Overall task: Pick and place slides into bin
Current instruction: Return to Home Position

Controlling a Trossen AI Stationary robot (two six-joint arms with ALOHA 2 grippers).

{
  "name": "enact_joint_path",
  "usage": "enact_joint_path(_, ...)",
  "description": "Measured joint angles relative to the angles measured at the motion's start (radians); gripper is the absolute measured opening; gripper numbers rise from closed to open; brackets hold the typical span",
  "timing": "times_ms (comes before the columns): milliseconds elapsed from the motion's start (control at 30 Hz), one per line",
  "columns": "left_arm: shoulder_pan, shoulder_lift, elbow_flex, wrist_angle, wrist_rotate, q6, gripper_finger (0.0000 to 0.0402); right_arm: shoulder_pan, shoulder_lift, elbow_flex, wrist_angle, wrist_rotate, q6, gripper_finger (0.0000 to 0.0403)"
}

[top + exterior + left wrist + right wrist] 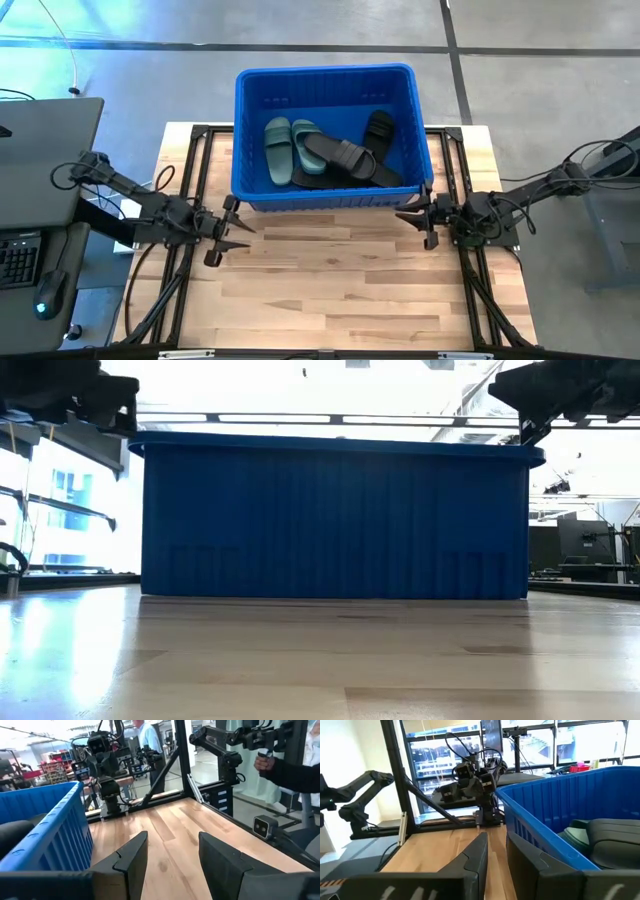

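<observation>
The blue bin (253,140) stands at the table's far middle. Inside it lie two sage green slides (278,150) (303,132) and several black slides (345,157) (378,130), piled against one another on the bin's floor. My left gripper (236,229) is open and empty, near the bin's near left corner, above the table. My right gripper (412,217) is open and empty, near the bin's near right corner. The right wrist view shows a slide (610,837) over the bin's rim (545,822).
Bare wooden table top (340,280) lies in front of the bin. Black frame rails (195,180) run along both sides of the table. A person's hand and sleeve (285,767) show beyond the table in the left wrist view.
</observation>
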Motion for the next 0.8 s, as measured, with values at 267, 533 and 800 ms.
enact_joint_path(267, 0.018, 0.007, -0.024, 0.011, 0.009, -0.028, 0.0161, -0.01, 0.0, -0.003, -0.002, 0.063, -0.041, 0.0062)
enact_joint_path(533, 0.018, -0.021, -0.025, -0.013, 0.003, -0.035, 0.0161, -0.01, -0.001, -0.002, -0.02, 0.041, -0.044, 0.0063)
enact_joint_path(800, 0.018, -0.19, -0.027, -0.147, -0.02, -0.066, 0.0161, -0.009, -0.073, -0.002, -0.091, 0.013, -0.029, 0.0064)
